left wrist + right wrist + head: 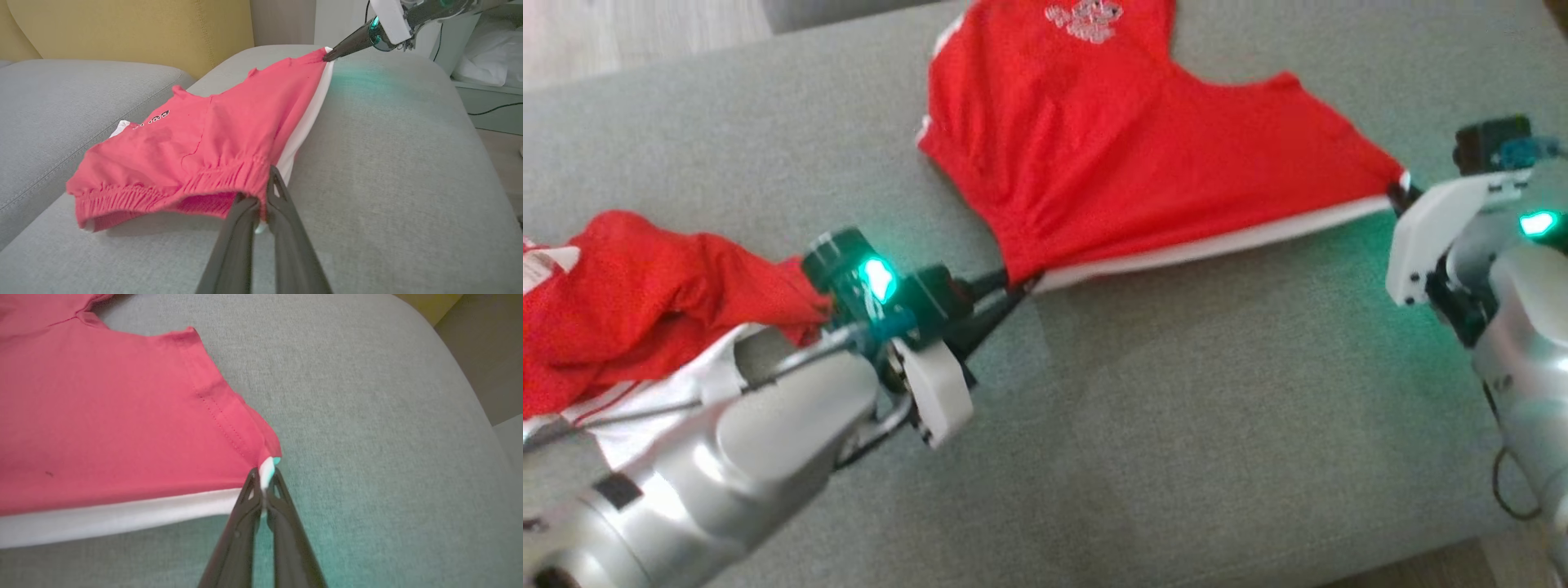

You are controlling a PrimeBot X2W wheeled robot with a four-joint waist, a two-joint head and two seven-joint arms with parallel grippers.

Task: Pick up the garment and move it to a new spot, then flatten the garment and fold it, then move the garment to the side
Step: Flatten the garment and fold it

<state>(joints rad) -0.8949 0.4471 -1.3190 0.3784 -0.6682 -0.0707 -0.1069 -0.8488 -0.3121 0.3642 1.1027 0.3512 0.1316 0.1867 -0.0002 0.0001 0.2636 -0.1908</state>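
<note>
From the head, the red garment (1127, 155) is lying on the grey cushion (1192, 408), its top cut off; the left gripper (1013, 287) and right gripper (1398, 194) are pinching its near corners. Left wrist: fingers (284, 232) are clamping the gathered waistband. Right wrist: the pinched white edge is looking blurred.

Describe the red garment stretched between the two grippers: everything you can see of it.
The red garment looks like shorts in thin, soft knit, with a gathered elastic waistband, a white side stripe and a white print. It lies mostly flat on the grey cushion. Creases fan from one corner, and the striped edge is pulled taut. The left gripper is shut on the waistband corner, and the right gripper is shut on the hem corner.
</note>
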